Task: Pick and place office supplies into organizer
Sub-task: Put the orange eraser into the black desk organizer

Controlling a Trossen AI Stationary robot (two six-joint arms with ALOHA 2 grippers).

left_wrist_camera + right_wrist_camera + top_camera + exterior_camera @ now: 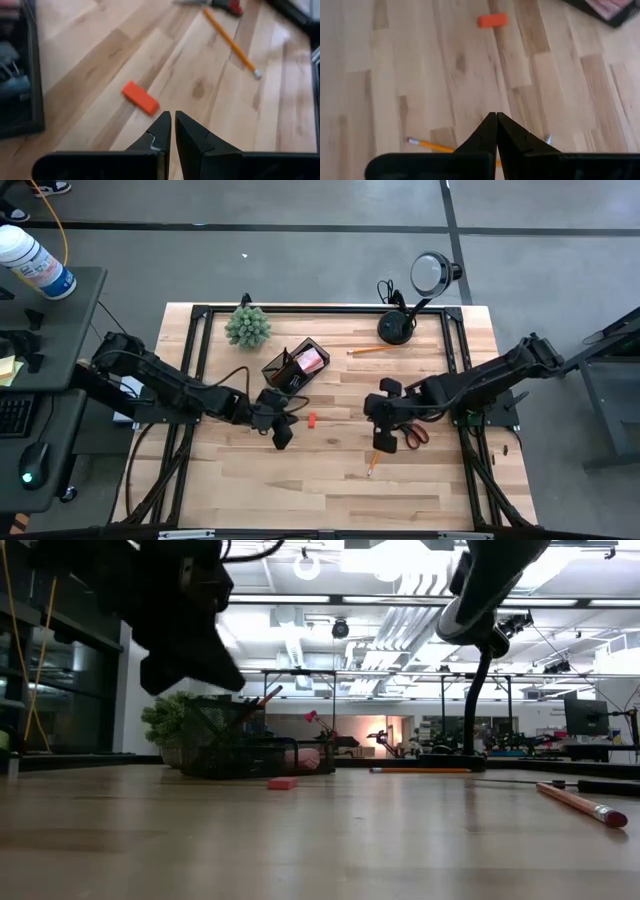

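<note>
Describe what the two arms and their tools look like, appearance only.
Both arms are dark, nearly black, built of chunky jointed segments with black cables running along them. The left tool ends in two matte black fingers tapering to wedge-shaped points. The right tool has the same pair of pointed black fingers on a wide black bar. No markings or labels are visible on either.

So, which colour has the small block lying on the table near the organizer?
The small block is bright red-orange; the left wrist view shows it best.
</note>
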